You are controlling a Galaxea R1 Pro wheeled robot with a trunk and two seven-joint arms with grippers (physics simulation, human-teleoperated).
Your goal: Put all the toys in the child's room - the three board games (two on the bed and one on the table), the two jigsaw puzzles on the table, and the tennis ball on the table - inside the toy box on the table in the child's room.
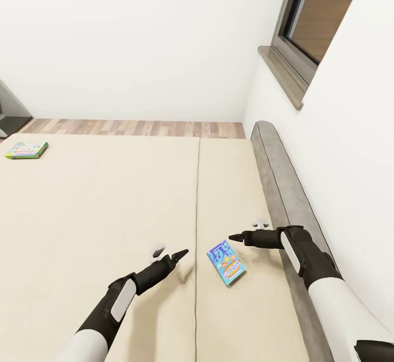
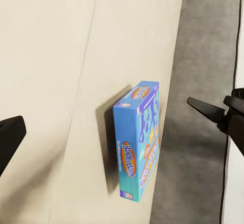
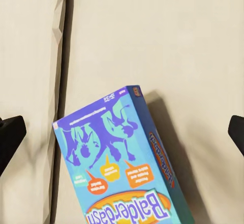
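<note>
A: What's the biggest thing here?
B: The cream bed (image 1: 98,214), two mattresses with a seam between them, and a grey padded headboard (image 1: 284,187) along its right edge against the white wall under a window (image 1: 323,12). A strip of wood plank floor (image 1: 137,128) shows beyond the far edge

A: And the arms?
B: Both reach low over the near part of the bed. The left arm angles forward and to the right, so the left gripper (image 1: 169,255) points toward the seam. The right arm comes in along the headboard with its wrist bent leftward, so the right gripper (image 1: 246,231) points left, just beyond the box

A: Fingers?
B: Both pairs are spread wide and hold nothing; in each wrist view the dark fingertips sit at opposite edges

A: Where are the games?
B: The blue Balderdash box (image 1: 226,262) lies flat on the right mattress, between the two grippers, touching neither. A green and white game box (image 1: 26,150) lies near the far left corner of the bed, well apart
</note>
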